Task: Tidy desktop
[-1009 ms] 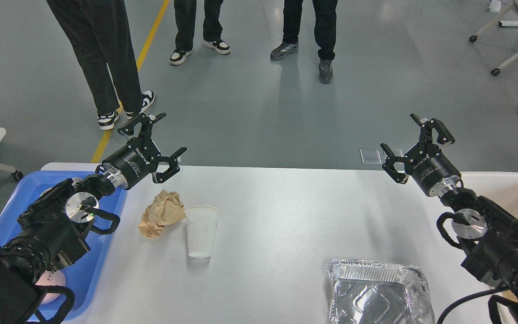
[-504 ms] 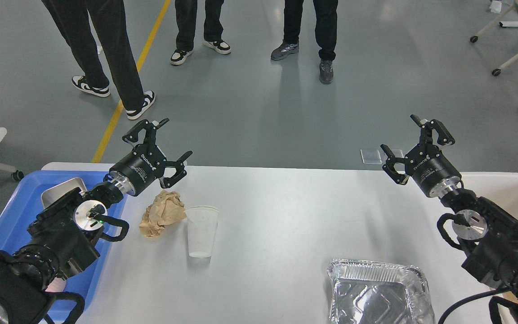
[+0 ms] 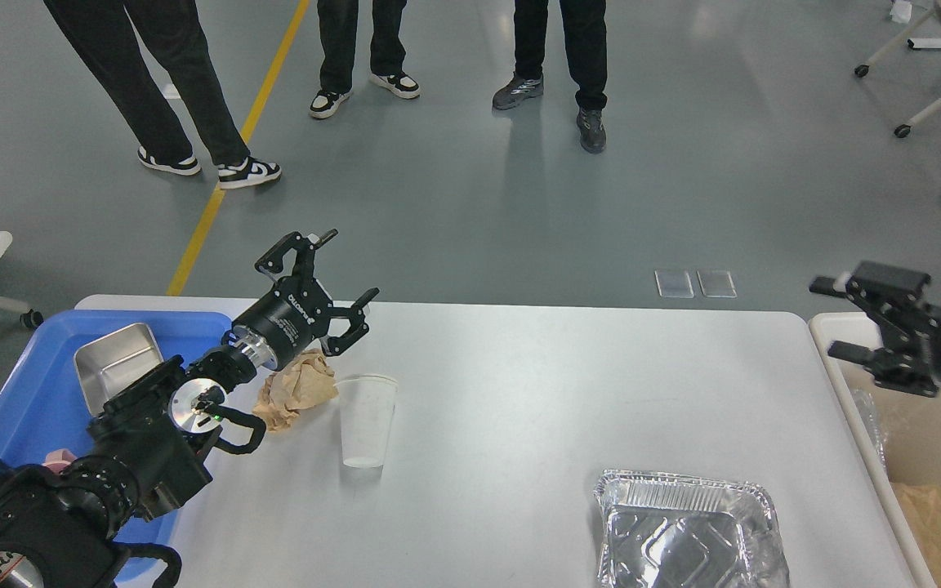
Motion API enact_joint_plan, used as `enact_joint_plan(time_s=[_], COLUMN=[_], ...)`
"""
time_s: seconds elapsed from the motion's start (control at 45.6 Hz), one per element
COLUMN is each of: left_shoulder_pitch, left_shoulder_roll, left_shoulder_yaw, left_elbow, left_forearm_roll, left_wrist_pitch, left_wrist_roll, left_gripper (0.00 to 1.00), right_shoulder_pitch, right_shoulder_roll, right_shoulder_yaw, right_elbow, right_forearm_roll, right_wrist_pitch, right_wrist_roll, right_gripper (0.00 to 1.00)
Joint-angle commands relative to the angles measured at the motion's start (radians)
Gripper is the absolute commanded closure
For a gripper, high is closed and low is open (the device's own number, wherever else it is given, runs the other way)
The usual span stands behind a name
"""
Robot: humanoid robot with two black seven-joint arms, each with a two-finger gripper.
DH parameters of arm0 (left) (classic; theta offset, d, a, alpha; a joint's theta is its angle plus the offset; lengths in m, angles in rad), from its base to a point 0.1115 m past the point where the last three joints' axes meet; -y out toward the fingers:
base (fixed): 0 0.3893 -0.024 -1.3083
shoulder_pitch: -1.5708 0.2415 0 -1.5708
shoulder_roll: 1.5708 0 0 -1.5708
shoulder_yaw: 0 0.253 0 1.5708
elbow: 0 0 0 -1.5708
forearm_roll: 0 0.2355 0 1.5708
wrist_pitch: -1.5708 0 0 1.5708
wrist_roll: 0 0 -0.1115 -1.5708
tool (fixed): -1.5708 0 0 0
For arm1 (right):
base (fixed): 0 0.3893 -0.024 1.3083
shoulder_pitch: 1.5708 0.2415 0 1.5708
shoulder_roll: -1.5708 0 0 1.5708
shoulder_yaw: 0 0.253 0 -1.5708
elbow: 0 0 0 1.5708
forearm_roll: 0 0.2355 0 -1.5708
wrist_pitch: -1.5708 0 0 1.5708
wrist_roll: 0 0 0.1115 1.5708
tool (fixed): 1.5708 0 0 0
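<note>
Grey floor lay beyond the far edge of the surface (image 3: 560,384), and three people stood there, well apart from it. Much bare room stayed open in the middle and on the right side. This white surface was smooth, with rounded corners, and filled the lower part of the view. On it stood a clear cup (image 3: 365,420), with crumpled brown paper (image 3: 295,388) beside it and a foil tray (image 3: 687,531) near the front edge. At its left a blue tray (image 3: 21,392) held a metal pan (image 3: 115,363); at its right stood a beige bin (image 3: 928,441). The left tool (image 3: 332,282) hung above the paper, fingers wide apart. The right tool (image 3: 834,318) was over the bin, also spread wide.
</note>
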Motion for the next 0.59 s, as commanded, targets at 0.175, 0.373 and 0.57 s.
enact_joint_plan(time_s=[0.175, 0.373, 0.57], left_shoulder_pitch=[0.012, 0.026, 0.034], left_shoulder_roll=[-0.019, -0.018, -0.018], left_shoulder_yaw=[0.000, 0.002, 0.002], left_elbow=[0.000, 0.000, 0.000], left_forearm_roll=[0.003, 0.003, 0.005], left_wrist_pitch=[0.006, 0.005, 0.006], left_wrist_roll=[-0.027, -0.028, -0.028], left_gripper=[0.03, 0.03, 0.03], right_shoulder_pitch=[-0.155, -0.156, -0.201], right_shoulder_roll=[-0.464, -0.555, -0.454], right_shoulder_yaw=[-0.009, -0.034, -0.038], right_elbow=[0.341, 0.396, 0.407], right_forearm_roll=[-0.169, -0.169, -0.202], right_wrist_pitch=[-0.003, 0.000, -0.078], right_wrist_roll=[-0.006, -0.006, -0.010], right_gripper=[0.00, 0.00, 0.00])
